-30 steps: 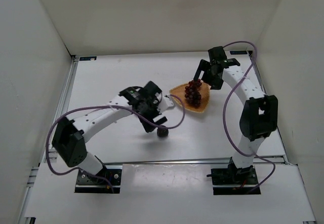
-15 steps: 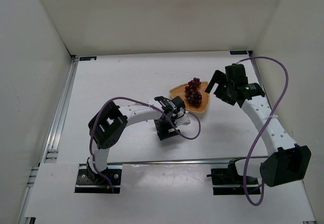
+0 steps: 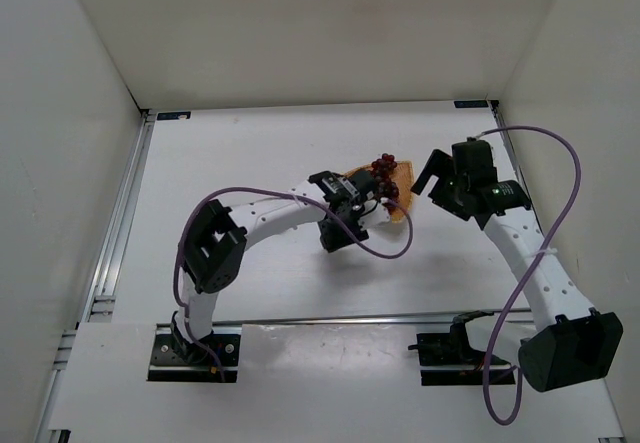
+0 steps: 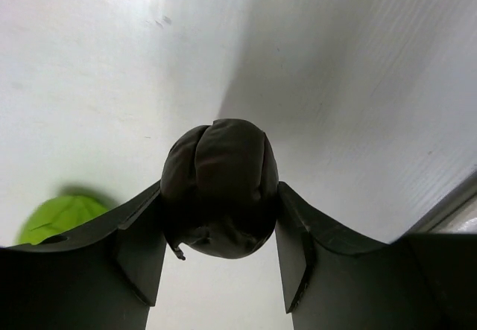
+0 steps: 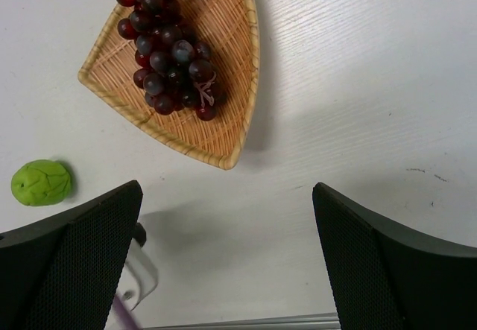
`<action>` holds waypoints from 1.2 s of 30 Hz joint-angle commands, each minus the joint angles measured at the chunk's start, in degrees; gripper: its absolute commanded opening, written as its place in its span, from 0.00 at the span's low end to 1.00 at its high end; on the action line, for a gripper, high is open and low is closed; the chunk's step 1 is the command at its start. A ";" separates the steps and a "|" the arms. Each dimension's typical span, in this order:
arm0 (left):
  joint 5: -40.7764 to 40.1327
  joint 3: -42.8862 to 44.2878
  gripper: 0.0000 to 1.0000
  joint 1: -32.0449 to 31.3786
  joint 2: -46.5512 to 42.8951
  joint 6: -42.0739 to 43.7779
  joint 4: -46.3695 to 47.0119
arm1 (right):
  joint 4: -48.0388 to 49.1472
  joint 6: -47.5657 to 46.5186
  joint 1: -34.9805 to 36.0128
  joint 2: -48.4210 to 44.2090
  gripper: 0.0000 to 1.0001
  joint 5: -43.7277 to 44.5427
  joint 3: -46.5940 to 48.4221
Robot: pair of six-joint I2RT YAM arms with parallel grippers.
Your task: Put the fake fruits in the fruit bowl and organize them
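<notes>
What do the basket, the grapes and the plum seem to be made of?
The basket looks like woven wicker or bamboo, matte tan, with fine weave lines. The grapes are probably glossy plastic: each berry shows a highlight. The plum seems matte, perhaps foam or soft plastic: dull, creased skin.

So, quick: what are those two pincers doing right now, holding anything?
Left pincer: closed on the dark purple plum.
Right pincer: open, holding nothing.
</notes>
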 commanded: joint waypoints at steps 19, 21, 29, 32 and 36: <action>-5.60 33.04 0.25 6.91 17.75 -1.24 9.29 | 0.33 -1.02 -9.97 -7.04 0.99 1.93 -3.71; -5.08 33.92 0.27 8.22 18.36 -2.47 9.29 | 0.33 -1.54 -10.50 -7.04 0.99 1.93 -3.18; -3.93 33.22 1.00 8.75 16.52 -3.09 9.82 | 0.33 -4.52 -10.50 -7.04 0.99 -0.36 -2.12; -3.93 35.06 1.00 8.75 12.49 -4.41 9.82 | -0.20 -6.64 -10.50 -7.04 0.99 -0.36 -2.12; -6.03 35.77 1.00 8.75 6.00 -6.16 9.82 | -0.73 -8.13 -8.76 -6.52 0.99 -0.89 -1.59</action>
